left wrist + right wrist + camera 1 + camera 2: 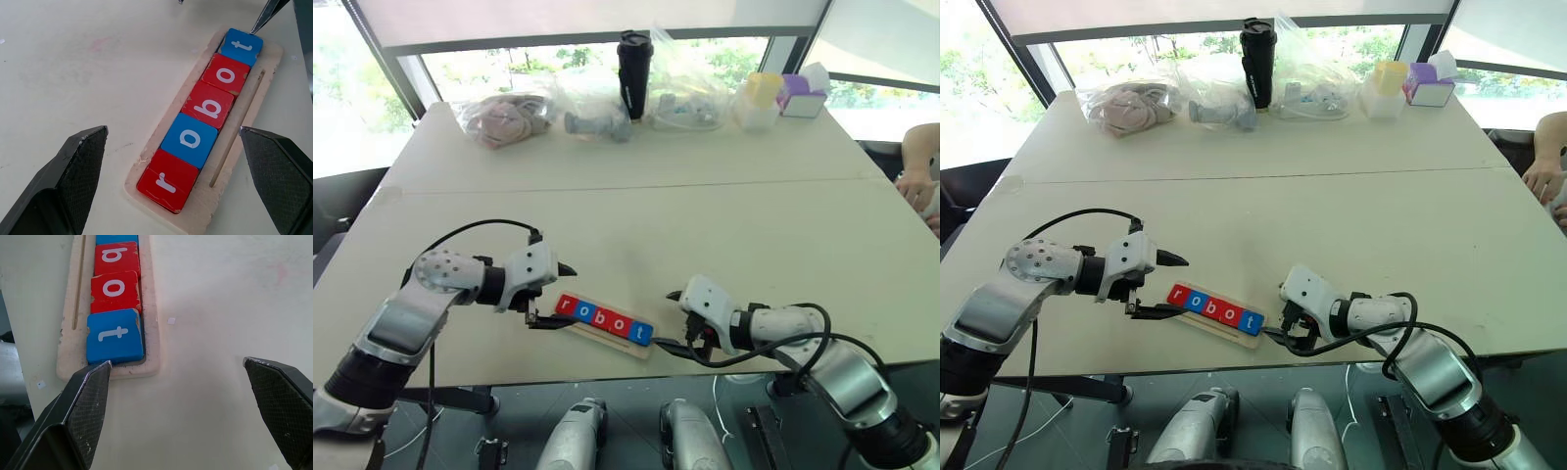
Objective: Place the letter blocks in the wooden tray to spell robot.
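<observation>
- While all five letter blocks (195, 142) sat in the recess of the wooden tray (266, 68), reading r, o, b, o, t in red, blue, red, red, blue, the spelling looked finished; the tray lay slantwise near the front edge of the worktop (636, 215), between the two arms.
- Left pincer (548, 294) stood wide apart at the r end of the tray and held nothing; its lower finger lay close beside that end, though whether it touched could not be told.
- Right pincer (1285, 318) was likewise spread wide and empty at the t end; in its wrist view one finger (80, 411) sat just off the corner of the tray below the t block (115, 335).
- What remained, by my judgement, was only to back away cleanly; each pincer should lift clear before swinging aside, since a finger dragged along the tray's end could slide the light board or tip a tile from its shallow seat; the t block (166, 181) looked slightly skewed but seated, so it was better left alone.
- Worktop was pale and matt, with a seam running across it; along its far side stood a black tumbler (633, 73), clear plastic bags of soft things (504, 117) and a purple tissue box (800, 96).
- Bright windows with greenery stood behind; a person's arm (920, 162) rested at the right edge.
</observation>
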Available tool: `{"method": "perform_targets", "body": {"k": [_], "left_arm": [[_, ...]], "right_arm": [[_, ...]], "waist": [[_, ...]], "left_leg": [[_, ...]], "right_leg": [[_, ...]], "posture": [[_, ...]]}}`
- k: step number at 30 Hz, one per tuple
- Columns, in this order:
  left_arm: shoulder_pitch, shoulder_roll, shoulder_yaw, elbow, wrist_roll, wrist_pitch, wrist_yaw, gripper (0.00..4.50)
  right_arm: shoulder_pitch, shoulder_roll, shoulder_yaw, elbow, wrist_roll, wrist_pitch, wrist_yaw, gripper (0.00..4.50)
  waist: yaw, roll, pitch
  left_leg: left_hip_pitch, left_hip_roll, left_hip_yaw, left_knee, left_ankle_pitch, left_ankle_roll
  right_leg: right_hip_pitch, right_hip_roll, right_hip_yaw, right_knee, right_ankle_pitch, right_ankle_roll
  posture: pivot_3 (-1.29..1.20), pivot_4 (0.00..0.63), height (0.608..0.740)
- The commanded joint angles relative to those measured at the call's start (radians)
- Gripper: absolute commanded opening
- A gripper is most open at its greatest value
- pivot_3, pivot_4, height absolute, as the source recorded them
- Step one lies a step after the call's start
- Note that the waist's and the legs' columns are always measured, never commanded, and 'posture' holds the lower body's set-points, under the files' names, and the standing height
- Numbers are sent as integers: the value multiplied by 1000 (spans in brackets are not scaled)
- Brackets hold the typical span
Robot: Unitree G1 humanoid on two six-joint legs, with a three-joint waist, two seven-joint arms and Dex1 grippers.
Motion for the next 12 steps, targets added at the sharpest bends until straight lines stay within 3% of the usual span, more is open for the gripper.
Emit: {"method": "perform_targets", "body": {"k": [1, 5, 9, 12], "left_arm": [[12, 28, 46, -19, -30, 11, -19, 4500], [26, 41, 75, -18, -58, 42, -26, 4500], [144, 75, 267, -86, -205, 220, 18, 4500], [269, 130, 350, -170, -261, 295, 3, 4500]], "right_arm": [[16, -50, -114, -82, 55, 9, 37, 4442], [17, -47, -219, -113, 134, 49, 37, 4442], [147, 8, -511, -205, 413, 186, 46, 4442], [259, -25, -564, -252, 485, 231, 65, 4442]], "waist": [[0, 0, 0], [-3, 0, 0], [-2, 0, 0], [-2, 0, 0]], "left_leg": [[0, 0, 0, 0, 0, 0], [0, 1, 0, 0, 0, 0], [0, 1, -1, -1, 0, 0], [0, 1, -1, -2, -1, 1]], "right_leg": [[0, 0, 0, 0, 0, 0], [0, 0, 0, 0, 0, 0], [0, 0, 0, 0, 0, 0], [0, 0, 0, 0, -1, 2]], "posture": [[0, 150, 740], [0, 150, 740], [0, 150, 740], [0, 150, 740]]}}
